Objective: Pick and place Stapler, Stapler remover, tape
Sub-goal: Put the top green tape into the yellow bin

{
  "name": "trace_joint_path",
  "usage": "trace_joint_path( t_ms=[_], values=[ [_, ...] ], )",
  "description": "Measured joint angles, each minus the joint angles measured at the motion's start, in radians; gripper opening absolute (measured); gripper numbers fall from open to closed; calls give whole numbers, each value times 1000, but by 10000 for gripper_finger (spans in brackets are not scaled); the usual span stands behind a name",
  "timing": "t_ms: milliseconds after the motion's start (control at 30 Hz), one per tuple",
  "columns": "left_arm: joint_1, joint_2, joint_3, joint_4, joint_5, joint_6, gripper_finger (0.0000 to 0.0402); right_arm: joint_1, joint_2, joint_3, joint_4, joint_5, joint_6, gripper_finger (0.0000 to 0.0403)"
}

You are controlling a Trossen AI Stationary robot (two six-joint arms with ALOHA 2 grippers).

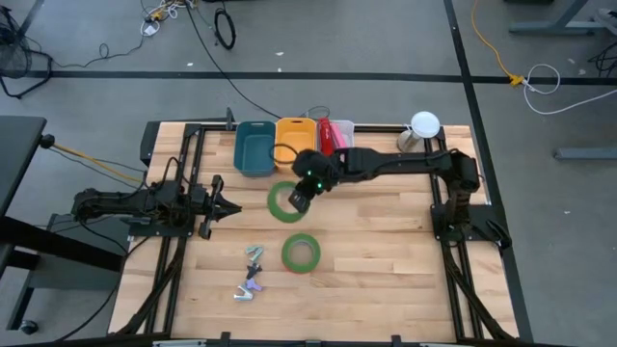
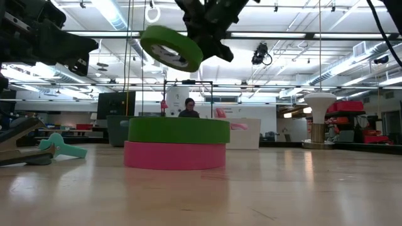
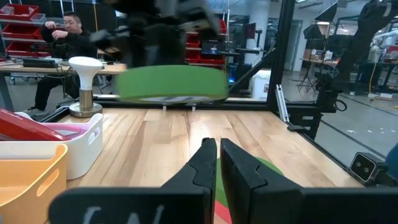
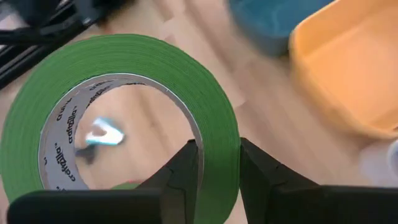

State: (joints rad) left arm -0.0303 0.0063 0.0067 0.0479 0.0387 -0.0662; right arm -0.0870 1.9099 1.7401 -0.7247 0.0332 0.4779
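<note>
My right gripper (image 1: 303, 190) reaches over the middle of the table and is shut on a green tape roll (image 1: 284, 203), carried high above the wood (image 2: 171, 47). A second green roll lies flat on a pink roll (image 1: 301, 253) nearer the near edge, also seen as a stack (image 2: 178, 144) in the low view. Staple removers (image 1: 253, 255) (image 1: 248, 288) lie on the table left of that stack. A red stapler (image 1: 328, 135) sits in the white bin. My left gripper (image 1: 218, 205) waits shut at the table's left (image 3: 217, 163). My right gripper (image 4: 217, 152) pinches the green roll's ring wall (image 4: 219, 163), with one finger (image 4: 185, 171) inside the centre hole and the other (image 4: 256, 171) outside. The fingers come from above, slanting down. The roll is lifted clear of the table and tilted (image 2: 171, 47).
Along the far edge stand a blue bin (image 1: 254, 146), an orange bin (image 1: 292, 140) and a white bin (image 1: 339, 127). A white mushroom-shaped object (image 1: 424, 126) stands at the far right. Bare wood lies right of the stacked rolls. A person sits beyond the table (image 2: 188, 108).
</note>
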Motion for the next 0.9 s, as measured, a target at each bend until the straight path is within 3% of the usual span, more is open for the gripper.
trace_joint_path(
  t_ms=[500,900],
  values=[
    [0,0,0,0,0,0,25,-222,0,0,117,117,-298,89],
    [0,0,0,0,0,0,25,-306,3,1,181,115,-357,89]
  ],
)
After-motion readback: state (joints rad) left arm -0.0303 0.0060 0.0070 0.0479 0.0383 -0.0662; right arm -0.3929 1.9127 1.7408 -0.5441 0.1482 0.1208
